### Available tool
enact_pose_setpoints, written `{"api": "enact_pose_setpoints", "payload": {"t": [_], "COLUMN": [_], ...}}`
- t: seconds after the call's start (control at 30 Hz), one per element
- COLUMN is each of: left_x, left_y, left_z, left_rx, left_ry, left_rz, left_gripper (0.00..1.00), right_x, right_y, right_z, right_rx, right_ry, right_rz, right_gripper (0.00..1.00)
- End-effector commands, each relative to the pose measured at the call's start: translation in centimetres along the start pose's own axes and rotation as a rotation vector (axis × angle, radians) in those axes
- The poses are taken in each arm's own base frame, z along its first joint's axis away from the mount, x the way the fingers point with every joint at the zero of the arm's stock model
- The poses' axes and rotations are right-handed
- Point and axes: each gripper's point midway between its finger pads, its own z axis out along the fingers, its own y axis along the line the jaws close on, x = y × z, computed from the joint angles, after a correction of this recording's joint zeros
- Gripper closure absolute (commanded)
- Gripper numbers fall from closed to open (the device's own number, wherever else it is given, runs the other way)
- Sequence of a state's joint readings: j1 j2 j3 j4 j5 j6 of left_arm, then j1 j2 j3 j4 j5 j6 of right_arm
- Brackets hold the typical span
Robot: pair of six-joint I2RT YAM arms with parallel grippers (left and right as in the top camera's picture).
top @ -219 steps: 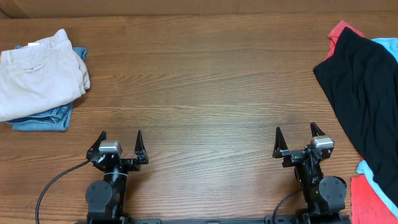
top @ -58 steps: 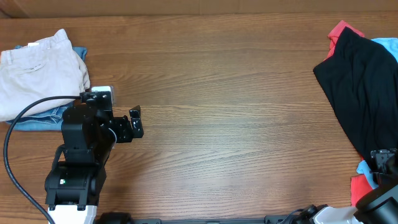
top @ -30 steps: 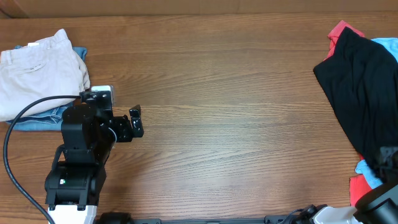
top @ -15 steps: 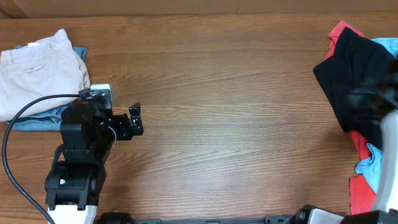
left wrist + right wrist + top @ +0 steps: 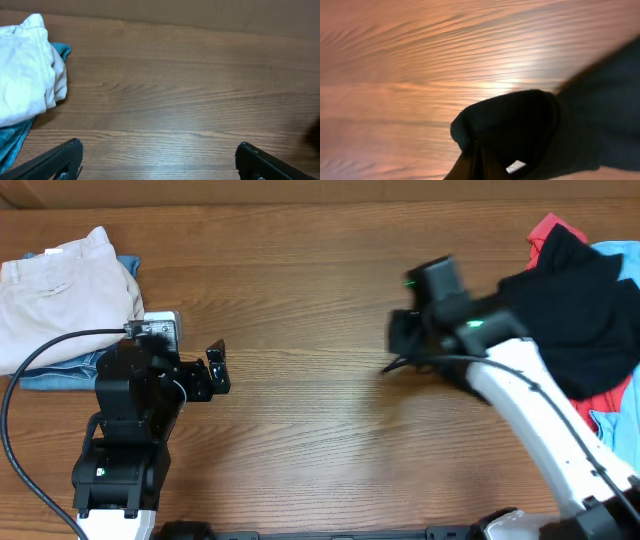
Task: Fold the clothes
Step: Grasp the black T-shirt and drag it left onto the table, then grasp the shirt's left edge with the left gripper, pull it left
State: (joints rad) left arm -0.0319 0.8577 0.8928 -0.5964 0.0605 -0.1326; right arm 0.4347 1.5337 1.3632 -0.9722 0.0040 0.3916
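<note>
We judge the folding barely begun. The black shirt [image 5: 590, 320] lies as a crumpled heap at the table's [image 5: 300, 260] right edge, not spread flat and with no fold that we can see. It has yet to be brought to the bare middle, laid out and folded. It rests on a coral-red garment [image 5: 545, 227] and a light blue garment [image 5: 620, 250] that show at its rim.

In the right wrist view a bunch of the black shirt [image 5: 520, 120] wraps the tips of the right gripper [image 5: 475, 162], whose jaws are closed on the fabric. From overhead the right arm reaches out over the middle of the table, blurred, with the right gripper [image 5: 403, 340] just left of the heap.

The left gripper [image 5: 215, 370] hangs wide apart and holds nothing, high over the left side and pointing toward the middle. Beside it lie the beige trousers [image 5: 60, 295] on blue denim [image 5: 70, 370], apart from the fingers.
</note>
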Motion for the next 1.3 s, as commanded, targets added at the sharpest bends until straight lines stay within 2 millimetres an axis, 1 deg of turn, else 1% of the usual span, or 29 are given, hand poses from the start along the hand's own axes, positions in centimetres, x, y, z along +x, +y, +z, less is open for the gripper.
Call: {"api": "enact_pose_setpoints", "payload": {"t": [0.0, 0.07, 0.17, 0.23, 0.27, 0.33, 0.37, 0.4, 0.47, 0.5, 0.57, 0.6, 0.67, 0.73, 0.77, 0.8, 0.9, 0.93, 0.97, 1.0, 1.07, 1.17, 1.27], "left_x": [-1.6, -1.6, -1.4, -1.3, -1.2, -1.1, -1.0, -0.8, -0.6, -0.5, -0.3, -0.1, 0.3, 0.9, 1.2, 1.6, 2.9, 3.7, 4.2, 5.0, 6.8, 9.7, 12.3], "left_y": [-0.2, -0.2, -0.2, -0.1, -0.1, -0.1, -0.1, -0.2, -0.4, -0.5, -0.5, -0.5, -0.7, -1.5, -2.1, -2.9, -5.1, -6.1, -6.7, -7.5, -8.6, -9.9, -10.5], "left_z": [-0.5, -0.4, -0.1, 0.1, 0.2, 0.5, 0.7, 0.9, 1.1, 1.3, 1.6, 1.8, 2.4, 3.2, 3.6, 4.3, 6.2, 7.2, 7.8, 8.8, 10.7, 13.5, 16.1], "left_rx": [0.009, 0.009, 0.007, 0.007, 0.006, 0.005, 0.005, 0.012, 0.028, 0.033, 0.036, 0.035, 0.041, 0.064, 0.079, 0.098, 0.148, 0.168, 0.178, 0.191, 0.207, 0.22, 0.224], "left_ry": [-0.043, -0.042, -0.032, -0.024, -0.02, -0.01, -0.004, 0.005, 0.018, 0.023, 0.037, 0.044, 0.067, 0.094, 0.108, 0.125, 0.174, 0.201, 0.217, 0.245, 0.3, 0.377, 0.427], "left_rz": [-0.014, -0.014, -0.014, -0.015, -0.015, -0.016, -0.016, -0.017, -0.018, -0.018, -0.019, -0.019, 0.006, 0.059, 0.085, 0.106, 0.145, 0.157, 0.16, 0.164, 0.168, 0.182, 0.197], "left_gripper": [0.0, 0.0, 0.0, 0.0, 0.0, 0.0, 0.0, 0.0, 0.0, 0.0, 0.0, 0.0, 0.0, 0.0, 0.0, 0.0, 0.0, 0.0, 0.0, 0.0, 0.0, 0.0, 0.0], "right_x": [0.6, 0.2, -1.2, -2.5, -3.2, -4.7, -5.5, -6.7, -7.7, -8.0, -8.4, -8.7, -8.9, -8.8, -8.6, -8.3, -7.0, -6.3, -5.8, -5.2, -4.0, -2.9, -2.2], "right_y": [6.0, 8.5, 12.0, 14.1, 14.8, 15.6, 15.2, 14.0, 11.8, 10.6, 7.6, 5.8, 2.5, -0.6, -1.9, -3.5, -7.4, -8.9, -9.9, -11.0, -12.8, -14.9, -16.1], "right_z": [1.1, 1.6, 2.2, 2.2, 2.1, 1.9, 2.0, 1.9, 2.0, 2.0, 1.8, 1.6, 1.0, 0.3, 0.0, -0.4, -1.2, -1.4, -1.6, -1.7, -1.9, -2.3, -2.5], "right_rx": [-0.123, -0.172, -0.254, -0.31, -0.332, -0.352, -0.336, -0.291, -0.238, -0.216, -0.162, -0.13, -0.074, -0.022, 0.001, 0.028, 0.1, 0.129, 0.149, 0.171, 0.208, 0.245, 0.266], "right_ry": [-0.016, -0.055, -0.143, -0.214, -0.248, -0.318, -0.346, -0.383, -0.392, -0.384, -0.361, -0.349, -0.326, -0.303, -0.291, -0.273, -0.212, -0.184, -0.163, -0.135, -0.088, -0.045, -0.02], "right_rz": [-0.113, -0.149, -0.186, -0.199, -0.201, -0.195, -0.184, -0.158, -0.124, -0.107, -0.065, -0.038, 0.012, 0.061, 0.084, 0.109, 0.179, 0.208, 0.228, 0.25, 0.29, 0.34, 0.372], "right_gripper": [0.96, 0.96, 0.96, 0.88, 0.82, 0.63, 0.49, 0.37, 0.35, 0.28, 0.2, 0.18, 0.18, 0.18, 0.17, 0.14, 0.0, 0.0, 0.0, 0.0, 0.0, 0.0, 0.0]}}
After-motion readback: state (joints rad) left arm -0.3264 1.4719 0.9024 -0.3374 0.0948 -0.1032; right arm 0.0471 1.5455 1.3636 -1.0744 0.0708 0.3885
